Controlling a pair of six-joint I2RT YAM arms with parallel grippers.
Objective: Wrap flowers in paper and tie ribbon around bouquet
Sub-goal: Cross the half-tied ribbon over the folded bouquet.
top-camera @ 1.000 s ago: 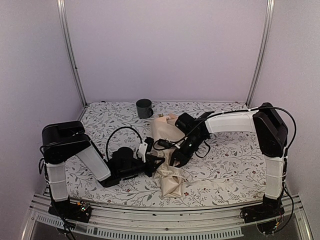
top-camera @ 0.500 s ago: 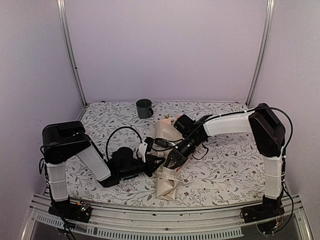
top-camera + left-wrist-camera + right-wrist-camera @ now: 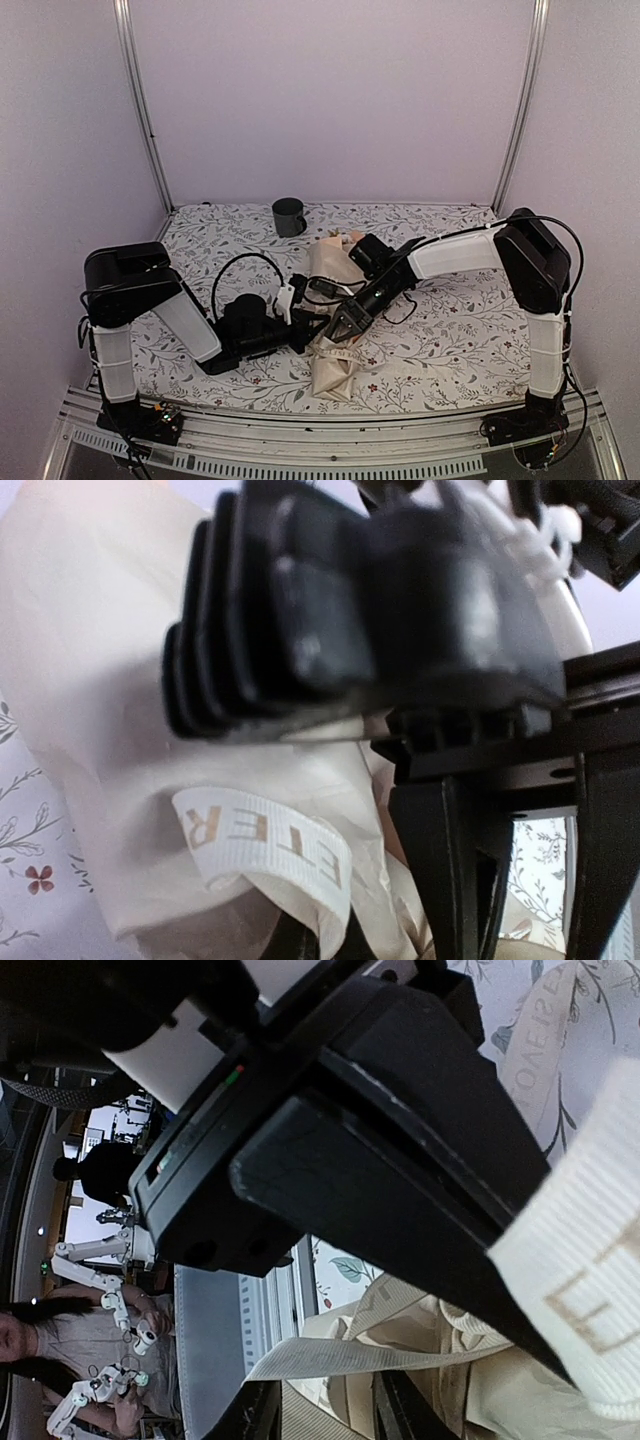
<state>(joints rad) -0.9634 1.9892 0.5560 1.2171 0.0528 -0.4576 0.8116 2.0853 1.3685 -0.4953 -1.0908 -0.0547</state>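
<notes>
The bouquet [image 3: 335,372] lies on the flowered surface [image 3: 450,330] between the two hands, with its pinched narrow part just at their tips. The left hand [image 3: 312,332] is closed and touches this narrow part. What it grips I cannot tell, because the right hand [image 3: 343,322] and the paper [image 3: 90,680] cover its tips. In the left wrist view a big blurred black shape fills the upper half. Under it a loop of the ribbon [image 3: 270,842] with gold letters lies on the cream paper. The right hand is at the same place; it is partly open. Its own camera shows black gripper parts, a piece of ribbon cut off by the edge, cream paper, some flowered cloth and the room beyond. Beyond the right hand the flowers [image 3: 338,238] are only a small pale spot, and farther away stands a dark mug [image 3: 289,216].
</notes>
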